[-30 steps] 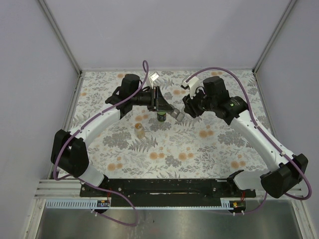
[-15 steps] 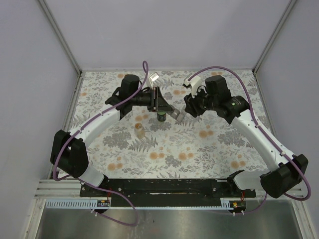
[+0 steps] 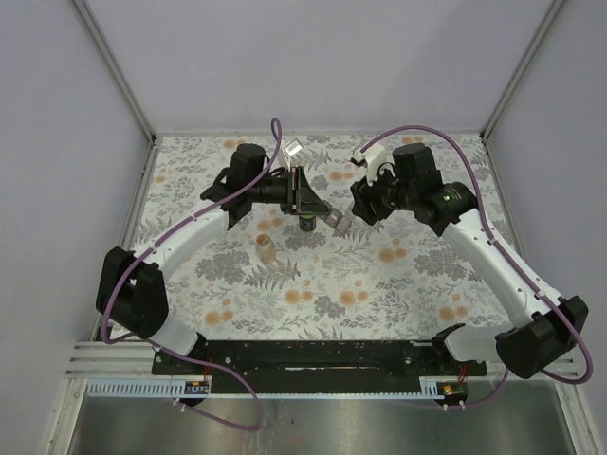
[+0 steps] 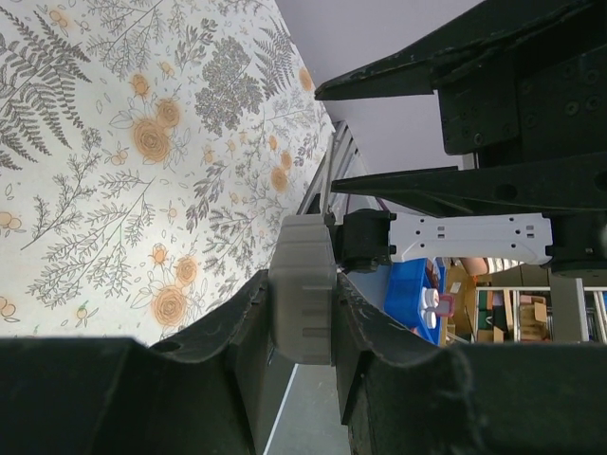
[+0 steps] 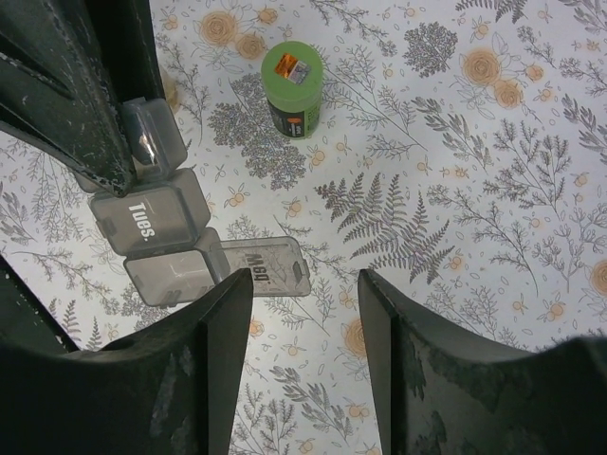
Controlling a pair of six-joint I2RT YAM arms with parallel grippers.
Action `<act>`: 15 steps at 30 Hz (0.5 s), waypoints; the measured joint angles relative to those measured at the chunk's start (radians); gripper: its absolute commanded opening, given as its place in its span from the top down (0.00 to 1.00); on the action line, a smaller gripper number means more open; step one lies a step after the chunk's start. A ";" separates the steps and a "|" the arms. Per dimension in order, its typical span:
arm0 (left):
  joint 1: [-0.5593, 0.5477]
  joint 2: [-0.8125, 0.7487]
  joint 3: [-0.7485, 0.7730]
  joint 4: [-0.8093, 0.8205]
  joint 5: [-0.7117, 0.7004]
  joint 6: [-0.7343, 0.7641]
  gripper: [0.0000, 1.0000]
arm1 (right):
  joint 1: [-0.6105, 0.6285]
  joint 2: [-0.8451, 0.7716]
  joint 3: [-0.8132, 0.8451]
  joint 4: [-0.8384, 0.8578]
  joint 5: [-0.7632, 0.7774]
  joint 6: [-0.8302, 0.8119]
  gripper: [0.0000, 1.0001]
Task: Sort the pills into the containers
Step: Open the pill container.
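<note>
1. Your right gripper (image 5: pixel 303 284) has just spread its jaws wider. In the top view that arm has hardly moved. The jaws now stand about half open with nothing between them.
2. The "Wed" lid (image 5: pixel 268 268) of the pill organizer (image 5: pixel 152 223) lies flipped open, at 11 o'clock from the right jaws. I judge that compartment ready to take pills, so loading comes next.
3. Your left gripper (image 3: pixel 305 194) has not changed. It is clamped on the far end of the organizer and holds the strip in the air, slanting toward 4 o'clock in the top view.
4. The green bottle (image 5: pixel 292 90) stands upright on the table (image 3: pixel 379 284), at 6 o'clock just under the left gripper. Its lid is on, with an orange label on top; it probably holds pills, though you cannot be sure from here.
5. A small pale bottle (image 3: pixel 266 246) stands at 8 o'clock from the green one, well clear of both arms. You cannot tell what is in it.
6. The organizer hangs beside the green bottle, so a reach from the right must pass under or around it. A knock could tip the bottle or jar the open lid.
</note>
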 measured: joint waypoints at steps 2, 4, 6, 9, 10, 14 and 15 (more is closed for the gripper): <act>0.003 0.000 -0.004 0.005 0.000 -0.003 1.00 | 0.000 -0.006 0.003 -0.004 0.000 0.003 0.41; 0.005 0.000 -0.005 0.008 0.000 -0.004 1.00 | 0.000 -0.016 0.010 -0.011 0.000 0.007 0.41; 0.005 0.000 -0.005 0.011 0.000 -0.005 1.00 | 0.000 -0.026 0.018 -0.015 0.000 0.009 0.41; 0.008 0.000 -0.005 0.017 0.000 -0.011 1.00 | 0.000 -0.043 0.028 -0.015 0.000 0.014 0.40; 0.009 0.000 -0.006 0.020 0.000 -0.016 1.00 | 0.000 -0.049 0.030 -0.014 0.000 0.016 0.40; 0.019 0.000 -0.031 0.071 0.001 -0.051 1.00 | -0.008 -0.058 0.031 -0.015 -0.015 0.032 0.41; 0.023 0.000 -0.037 0.083 0.003 -0.062 1.00 | -0.018 -0.058 0.031 -0.015 -0.027 0.042 0.41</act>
